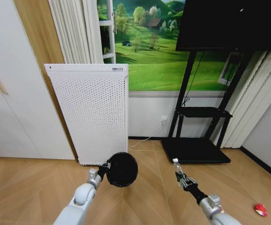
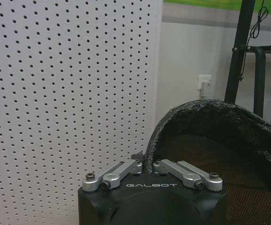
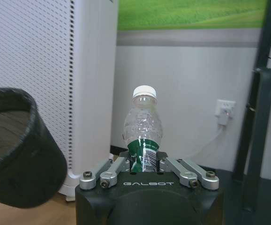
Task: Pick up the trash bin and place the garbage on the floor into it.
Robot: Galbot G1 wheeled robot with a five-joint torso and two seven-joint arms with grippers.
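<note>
My left gripper (image 1: 103,167) is shut on the rim of the black trash bin (image 1: 122,169) and holds it off the floor, its mouth tipped toward me. In the left wrist view the bin rim (image 2: 210,112) arches up from between the shut fingers of the left gripper (image 2: 148,165). My right gripper (image 1: 179,175) is shut on a clear plastic bottle (image 1: 176,165) with a white cap, to the right of the bin. The right wrist view shows the bottle (image 3: 143,136) upright with its green label inside the right gripper (image 3: 144,161), and the bin (image 3: 18,150) beside it. A red-and-white wrapper (image 1: 260,209) lies on the floor at the far right.
A white perforated appliance (image 1: 91,112) stands against the wall just behind the bin. A black TV stand (image 1: 199,140) with a low base sits to the right, with a cable and wall socket (image 1: 164,119) between them. White cupboards (image 1: 9,93) line the left side.
</note>
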